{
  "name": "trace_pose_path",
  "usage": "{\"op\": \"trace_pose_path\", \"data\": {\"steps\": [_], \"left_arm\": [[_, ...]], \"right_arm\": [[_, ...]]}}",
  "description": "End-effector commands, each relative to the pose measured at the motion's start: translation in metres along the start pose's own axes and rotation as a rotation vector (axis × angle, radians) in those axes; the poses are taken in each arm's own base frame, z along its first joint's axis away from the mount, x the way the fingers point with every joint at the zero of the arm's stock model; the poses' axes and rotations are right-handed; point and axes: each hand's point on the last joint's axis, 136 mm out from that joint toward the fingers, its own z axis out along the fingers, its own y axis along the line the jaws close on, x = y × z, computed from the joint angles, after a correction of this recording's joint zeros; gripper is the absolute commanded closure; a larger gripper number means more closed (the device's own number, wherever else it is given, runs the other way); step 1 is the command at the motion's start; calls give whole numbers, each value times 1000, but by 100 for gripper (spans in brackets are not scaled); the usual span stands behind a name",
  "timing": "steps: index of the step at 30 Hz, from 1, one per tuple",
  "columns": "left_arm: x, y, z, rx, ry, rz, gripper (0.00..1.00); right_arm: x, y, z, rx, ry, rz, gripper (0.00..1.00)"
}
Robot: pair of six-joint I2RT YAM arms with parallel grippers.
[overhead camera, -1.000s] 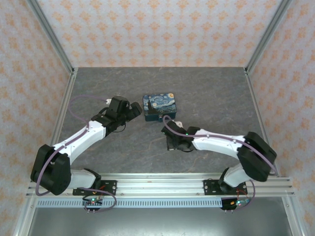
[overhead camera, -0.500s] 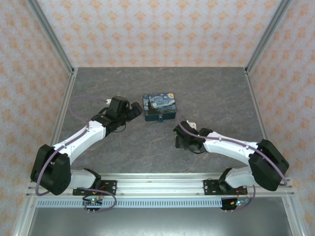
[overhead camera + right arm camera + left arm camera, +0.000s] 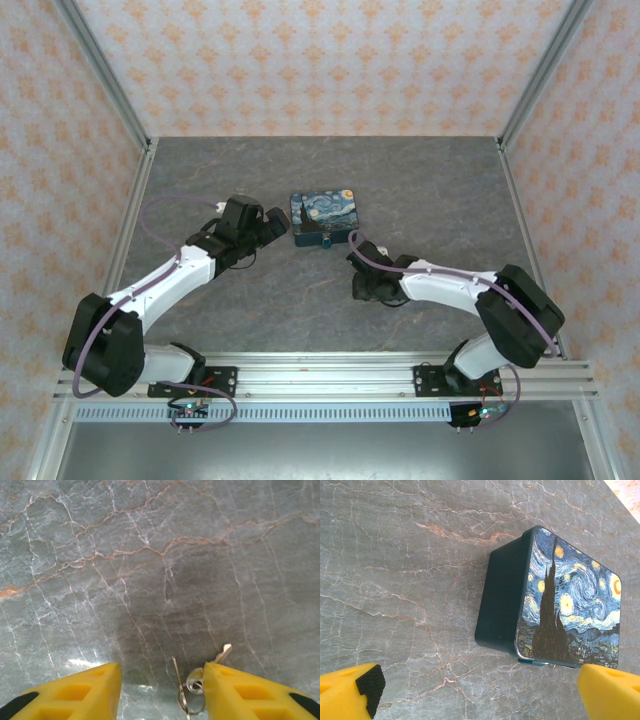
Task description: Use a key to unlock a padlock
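top view: both arms seen whole. The left gripper (image 3: 276, 224) is just beside the left side of the Starry Night box (image 3: 322, 213). The right gripper (image 3: 366, 287) is near the box, in front of it and to its right.
left wrist view: close on the box (image 3: 555, 605), with its painted lid and dark plain side wall. Yellow fingers (image 3: 350, 692) sit at the bottom corners with bare stone between.
right wrist view: a key ring with keys (image 3: 194, 685) lies flat on the stone, one key tip pointing away.
left pincer: spread wide, holding nothing.
right pincer: jaws apart. The keys lie in the gap, touching or just beside one yellow finger (image 3: 250, 695), and are not clamped.
padlock (image 3: 326, 241): at the middle of the box's near front side, touching the box.
padlock look: tiny bluish-teal piece with a silvery bit, seen under the lid's edge (image 3: 536, 663). Too small for detail.
open room: the gray veined table (image 3: 440, 190) is bare behind the box and to both sides.
edges: metal posts and patterned walls (image 3: 320, 60) on three sides, and a mounting rail (image 3: 330, 365) at the near edge.
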Motion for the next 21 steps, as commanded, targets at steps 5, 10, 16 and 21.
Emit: {"op": "trace_pose_path", "data": {"steps": [5,10,16,21], "left_arm": [[2,3,5,-5,7,-13,0],[2,3,5,-4,6,-12,0],[3,0,6,-2,10,-11,0],[3,0,5,-4,7,-8,0]], "right_arm": [[-16,6,1,0,-19,-52,57],[-19,6,3,2,-23,-53,56],[-17,2,12,14,8,-58,55],[-5,1,13,-2,54,-66,56]]}}
